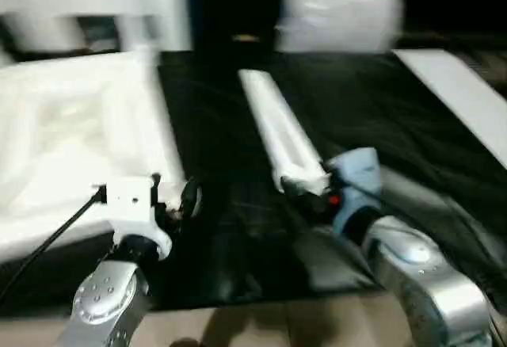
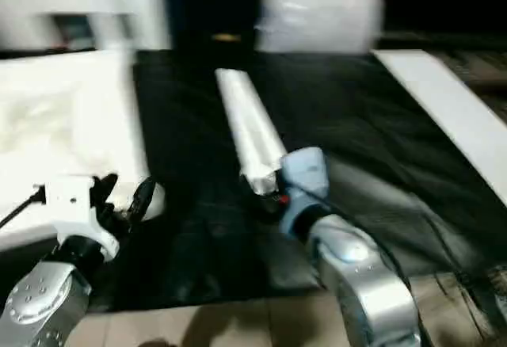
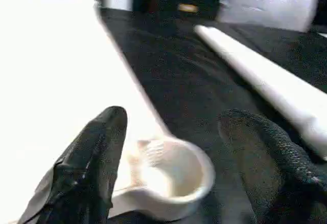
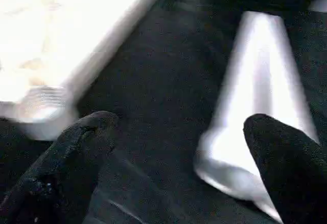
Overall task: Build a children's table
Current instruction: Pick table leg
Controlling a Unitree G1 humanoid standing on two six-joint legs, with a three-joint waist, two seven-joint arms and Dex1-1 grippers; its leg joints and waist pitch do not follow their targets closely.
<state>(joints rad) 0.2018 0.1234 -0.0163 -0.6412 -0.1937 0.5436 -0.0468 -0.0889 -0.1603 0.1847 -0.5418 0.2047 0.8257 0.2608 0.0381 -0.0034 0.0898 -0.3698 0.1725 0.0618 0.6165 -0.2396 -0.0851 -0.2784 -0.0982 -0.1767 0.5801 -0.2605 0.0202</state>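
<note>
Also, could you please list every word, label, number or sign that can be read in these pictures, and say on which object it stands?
There is no readable text in these pictures.
Small yellowish strip on the dark background beyond the table leg: perhaps a label, but too blurred to read.
Table top: plain white, no markings visible.

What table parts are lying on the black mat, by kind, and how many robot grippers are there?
Table top: 1
Table legs: 2, one beside the right gripper, one at the mat's right edge
Grippers: 2, left, right
Total: 5
</note>
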